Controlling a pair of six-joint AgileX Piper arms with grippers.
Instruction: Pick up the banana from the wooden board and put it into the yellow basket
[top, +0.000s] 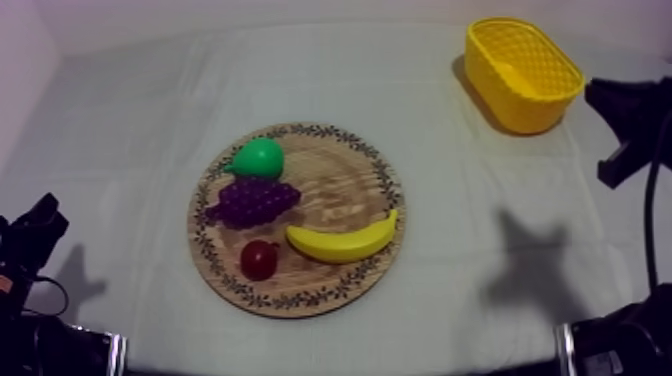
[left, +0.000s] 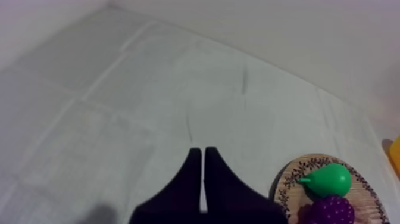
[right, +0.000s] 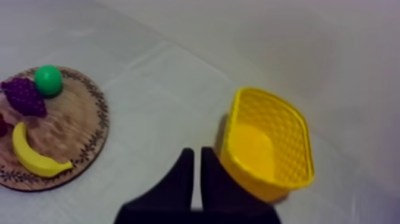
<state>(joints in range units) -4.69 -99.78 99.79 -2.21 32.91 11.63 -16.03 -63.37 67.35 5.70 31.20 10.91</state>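
Claws of both arms are drawn narrow, holding nothing: the left gripper shows its two black fingers pressed into a thin wedge above bare grey-white cloth, with the pear and the bunch of grapes on the round wooden board off to one side of it. The right gripper makes the same thin wedge over the cloth, just beside the near wall of the yellow basket, on the side away from the board.

From above, the banana lies on the lower right part of the board, which sits at the centre of the frame. It curves with both ends turned toward the top of the frame, and its right tip reaches the patterned rim. A small red fruit sits just beside its left end, the grapes lie above that, and the green pear touches the grapes at the board's upper left. The basket stands at the upper right of the frame, well apart from the board. The left arm sits low at the left edge; the right arm comes in at the right edge, just beside the basket.
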